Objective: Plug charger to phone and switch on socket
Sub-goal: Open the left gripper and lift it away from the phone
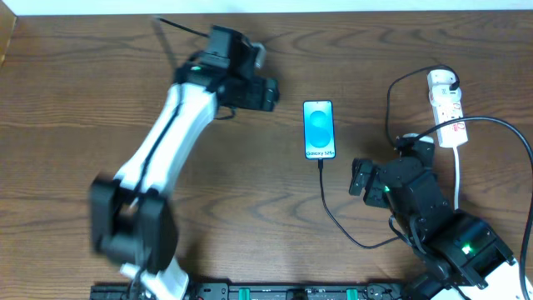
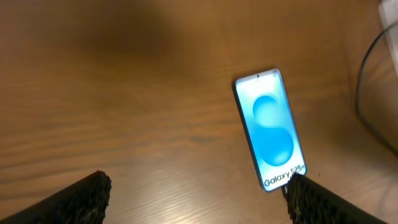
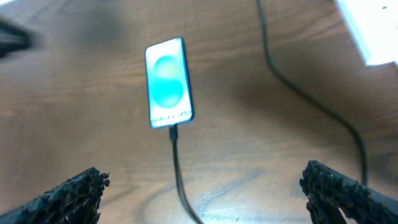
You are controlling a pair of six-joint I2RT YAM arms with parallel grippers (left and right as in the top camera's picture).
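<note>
The phone [image 1: 319, 129] lies flat mid-table with its blue screen up. It also shows in the left wrist view [image 2: 270, 127] and the right wrist view [image 3: 168, 81]. The charger's black cable [image 1: 329, 208] runs from the phone's near edge, where its tip sits in the phone [image 3: 173, 132]. The cable's white plug head [image 1: 442, 81] sits in the socket [image 1: 450, 112], a white power strip at the far right. My left gripper [image 1: 268, 93] is open and empty, left of the phone [image 2: 199, 202]. My right gripper [image 1: 358, 177] is open and empty, near right of the phone, over the cable [image 3: 208, 196].
The socket's white cord [image 1: 458, 179] runs toward the near edge beside my right arm. A thick black cable [image 1: 508, 129] arcs over the right side. A corner of the socket [image 3: 367, 31] and a loop of the black cable [image 3: 298, 87] show in the right wrist view.
</note>
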